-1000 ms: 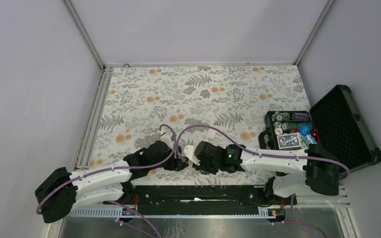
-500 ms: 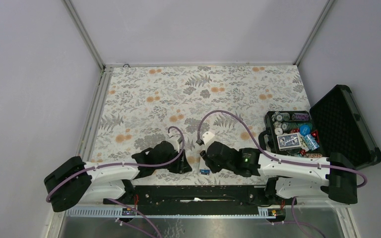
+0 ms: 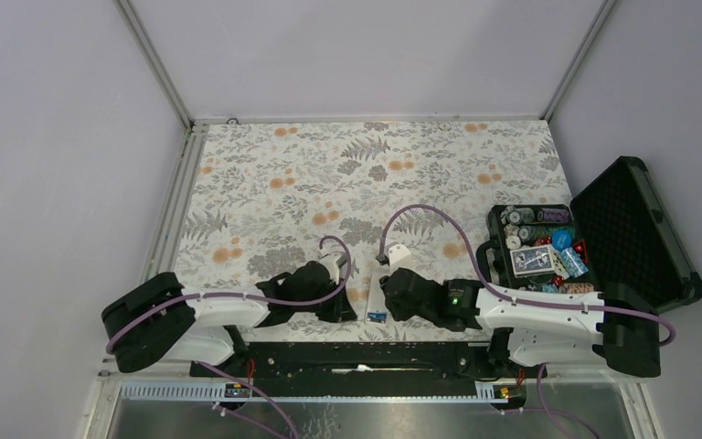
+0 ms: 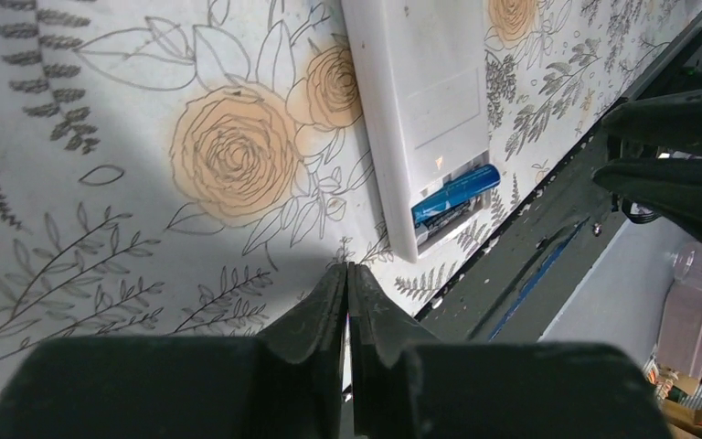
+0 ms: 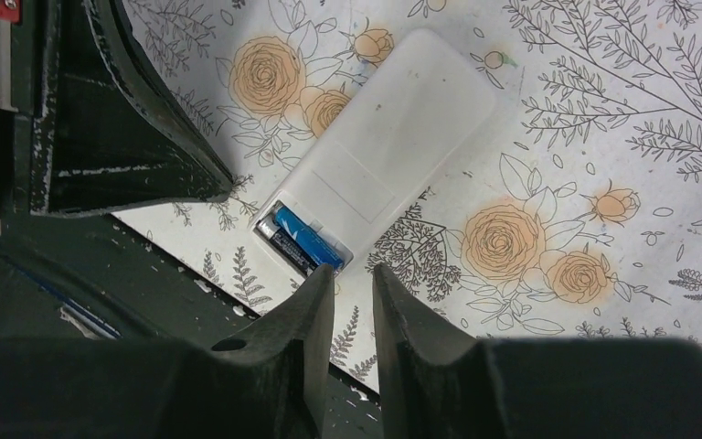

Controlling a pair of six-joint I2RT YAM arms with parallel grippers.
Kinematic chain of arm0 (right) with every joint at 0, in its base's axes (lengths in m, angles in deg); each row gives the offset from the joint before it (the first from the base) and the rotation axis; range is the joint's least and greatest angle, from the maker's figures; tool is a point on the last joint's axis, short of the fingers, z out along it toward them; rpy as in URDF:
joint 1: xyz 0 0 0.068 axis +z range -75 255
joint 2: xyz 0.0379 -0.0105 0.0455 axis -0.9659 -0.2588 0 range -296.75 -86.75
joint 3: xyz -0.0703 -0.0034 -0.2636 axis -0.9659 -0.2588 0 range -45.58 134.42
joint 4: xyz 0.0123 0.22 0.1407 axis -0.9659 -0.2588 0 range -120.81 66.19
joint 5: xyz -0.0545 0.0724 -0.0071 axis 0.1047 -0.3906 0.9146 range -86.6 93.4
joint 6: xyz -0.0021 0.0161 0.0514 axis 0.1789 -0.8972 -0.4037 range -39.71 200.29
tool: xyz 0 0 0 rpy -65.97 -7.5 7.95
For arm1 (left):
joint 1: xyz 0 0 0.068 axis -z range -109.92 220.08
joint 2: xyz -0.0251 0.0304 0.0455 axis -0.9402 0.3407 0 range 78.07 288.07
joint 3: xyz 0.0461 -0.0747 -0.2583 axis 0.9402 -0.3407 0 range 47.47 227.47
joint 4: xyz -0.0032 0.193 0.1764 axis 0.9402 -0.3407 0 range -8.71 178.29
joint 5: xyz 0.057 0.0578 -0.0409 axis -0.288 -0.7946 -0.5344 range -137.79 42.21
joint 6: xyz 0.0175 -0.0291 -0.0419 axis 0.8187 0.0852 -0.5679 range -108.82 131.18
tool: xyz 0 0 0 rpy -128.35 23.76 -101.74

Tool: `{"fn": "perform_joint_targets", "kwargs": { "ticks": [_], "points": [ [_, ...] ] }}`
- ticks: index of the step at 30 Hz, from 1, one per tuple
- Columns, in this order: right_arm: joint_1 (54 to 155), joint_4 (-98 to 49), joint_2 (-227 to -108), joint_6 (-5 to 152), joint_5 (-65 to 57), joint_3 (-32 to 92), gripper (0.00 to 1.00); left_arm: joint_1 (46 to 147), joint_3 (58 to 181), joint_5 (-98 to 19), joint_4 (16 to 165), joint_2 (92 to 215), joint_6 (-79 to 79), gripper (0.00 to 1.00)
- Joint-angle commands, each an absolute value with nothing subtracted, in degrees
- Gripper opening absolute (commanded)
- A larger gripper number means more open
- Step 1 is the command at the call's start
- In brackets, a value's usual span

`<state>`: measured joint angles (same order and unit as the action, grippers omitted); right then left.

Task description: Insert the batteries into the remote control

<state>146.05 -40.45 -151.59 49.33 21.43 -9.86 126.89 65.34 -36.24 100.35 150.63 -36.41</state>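
The white remote control lies face down on the flowery counter, close to the near edge and between the two arms. Its little door is off, and the batteries sit in the open slot at the near end. The blue battery looks crooked, with one end poking over the side of the slot, so I think it is not pushed all the way down yet. The left claw has its two fingers pressed together with nothing in them, and it hangs just beside the slot. The right claw has a thin gap between its fingers, with nothing in them, and it hangs to the right of the slot. To do this well, push softly on the high end of the blue battery until it drops flat. Go slowly. The remote could slide toward the edge, so the other claw should hold it in place.
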Motion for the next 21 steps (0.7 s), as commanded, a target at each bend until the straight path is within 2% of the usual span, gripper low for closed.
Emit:
{"fn": "perform_joint_targets", "kwargs": {
  "ticks": [1, 21],
  "points": [
    [146.3, -38.47, -152.04, 44.91, 24.43, -10.61, 0.29, 127.3, 67.57, -35.13, 105.09, 153.76, -36.46, 0.08],
    [146.21, -37.87, -156.37, 38.13, 22.39, -10.9, 0.27, 129.11, 67.25, -33.75, 110.96, 158.55, -38.28, 0.02]
  ]
}}
